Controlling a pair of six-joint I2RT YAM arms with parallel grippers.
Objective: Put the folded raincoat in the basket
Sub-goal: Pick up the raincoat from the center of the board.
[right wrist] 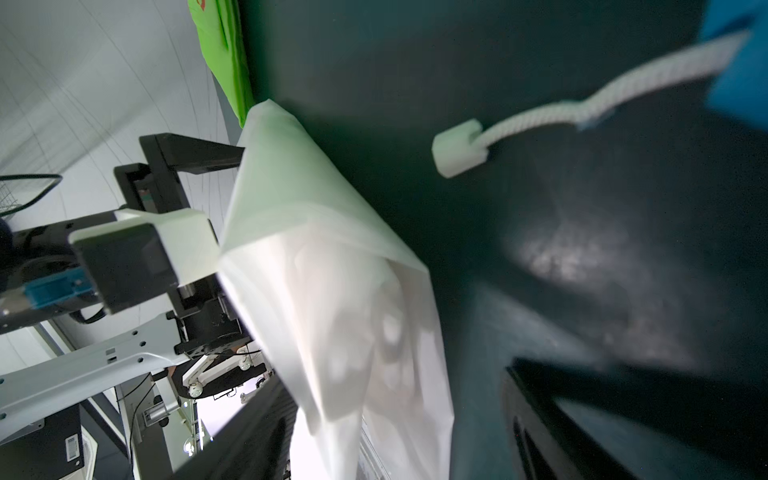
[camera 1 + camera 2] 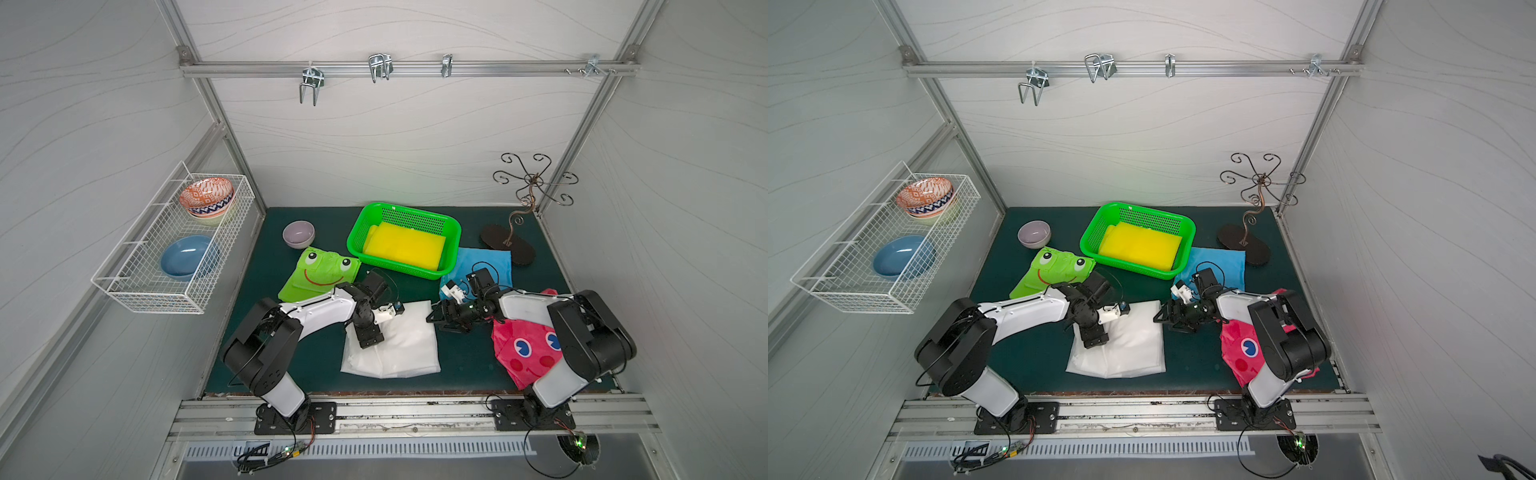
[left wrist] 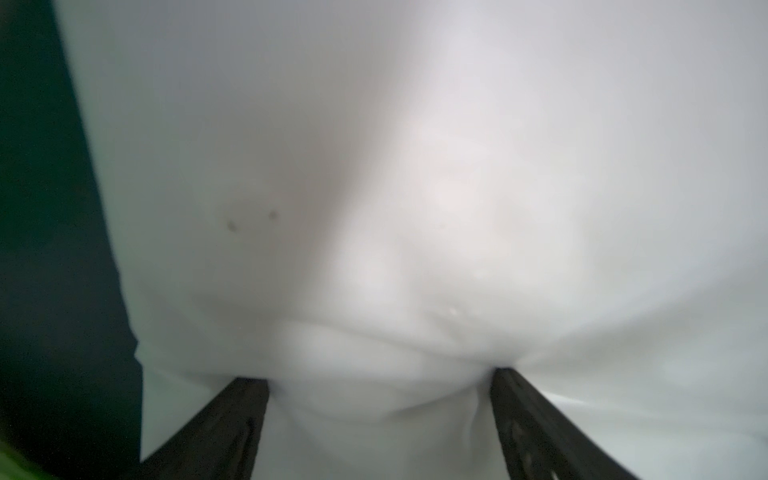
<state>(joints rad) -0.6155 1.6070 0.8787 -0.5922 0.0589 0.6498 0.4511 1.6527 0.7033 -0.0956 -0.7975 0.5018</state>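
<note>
A yellow raincoat (image 2: 405, 247) was seen inside the basket (image 2: 352, 243). The white raincoat (image 2: 409, 349) was ungripped on the counter (image 2: 465, 368), with the left end effector (image 2: 371, 341) and right end effector (image 2: 434, 318) both spread apart.

A: Bright and even in both top views, lit softly from above; faint shadows only, with bowed walls (image 2: 83, 124) at the edges.
B: Blurred close up on the wrists: washed-out white raincoat (image 3: 415, 166), dull glare on the mat (image 1: 582, 257), cord (image 1: 561, 111) out of focus.
</note>
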